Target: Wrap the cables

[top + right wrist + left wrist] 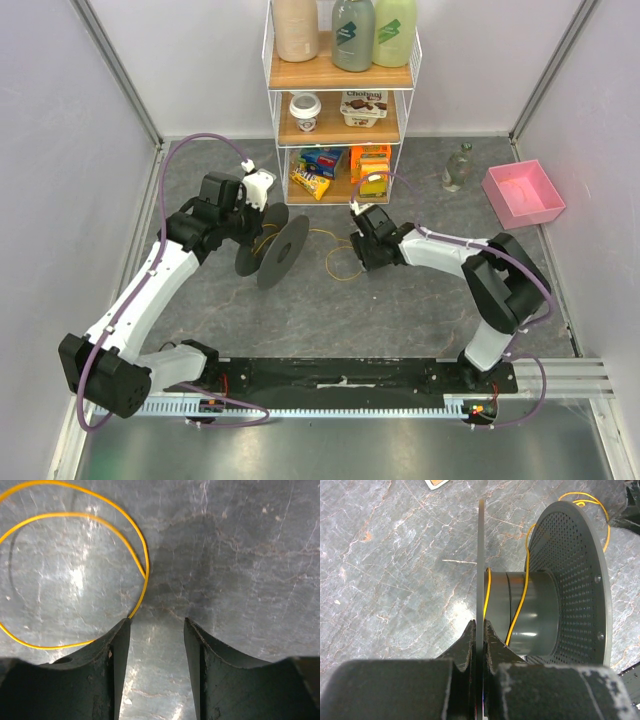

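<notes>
The thin yellow-orange wire (pixel 145 577) looks like it weighs next to nothing and flops wherever it wants: springy enough to keep its curl, too skinny and slick for a sloppy pinch. Most of it lies in loose loops on the grey marbled counter (pixel 400 310), between the dark grey round spool (pixel 272 252) and the right claw (pixel 157 622). One strand runs up across the spool's hub between the two flanges. The left claw (pixel 479 625) is clamped tight on the edge of one thin flange and holds the spool on edge. The right claw stands about halfway apart with nothing between its fingers, low over the counter, and the nearest loop runs right up to the tip of one finger. Best bet is probably to pinch a single strand square across the pads, close to the spool, so the slack doesn't whip around. As for containers, the pink plastic tray (pixel 525 195) off to the right shows nothing inside. The white wire shelf rack (pixel 340 76) at the back carries bottles (pixel 352 35) up top, tubs (pixel 365 108) in the middle and snack packs (pixel 320 165) at the bottom.
</notes>
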Motion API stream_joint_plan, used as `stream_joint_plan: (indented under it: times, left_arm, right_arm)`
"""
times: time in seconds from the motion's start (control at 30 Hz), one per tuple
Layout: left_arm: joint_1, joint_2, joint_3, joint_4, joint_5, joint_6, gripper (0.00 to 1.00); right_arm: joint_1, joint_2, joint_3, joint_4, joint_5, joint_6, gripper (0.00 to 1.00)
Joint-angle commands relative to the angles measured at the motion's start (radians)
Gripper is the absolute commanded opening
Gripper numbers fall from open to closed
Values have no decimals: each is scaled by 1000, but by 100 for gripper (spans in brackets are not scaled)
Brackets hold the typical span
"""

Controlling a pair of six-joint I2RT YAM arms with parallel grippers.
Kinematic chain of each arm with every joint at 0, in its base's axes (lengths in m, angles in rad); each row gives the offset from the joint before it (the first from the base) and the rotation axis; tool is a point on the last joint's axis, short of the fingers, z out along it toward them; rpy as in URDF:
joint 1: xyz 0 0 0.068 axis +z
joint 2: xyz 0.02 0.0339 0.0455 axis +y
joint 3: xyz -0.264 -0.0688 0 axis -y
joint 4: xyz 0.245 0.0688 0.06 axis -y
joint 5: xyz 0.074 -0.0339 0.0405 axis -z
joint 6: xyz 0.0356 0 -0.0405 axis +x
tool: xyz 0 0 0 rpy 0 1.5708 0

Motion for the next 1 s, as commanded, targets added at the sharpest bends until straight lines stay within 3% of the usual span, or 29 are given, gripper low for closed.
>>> stream_joint_plan:
  times: [0.0, 0.2, 0.53, 0.97]
  left_arm:
    - [5, -18, 24, 72, 18, -41, 2]
    - [5, -23, 19, 72, 12, -37, 2]
    - [5, -37, 1, 80, 15, -32, 2]
    - [7, -52, 4, 80, 7, -26, 2]
  right_arm:
    - [1, 49, 63, 17, 13, 28, 54]
    - [3, 73, 69, 11, 1, 56, 53]
    - [-4, -37, 126, -79, -18, 109, 54]
    - [-2, 122, 203, -96, 37, 166, 50]
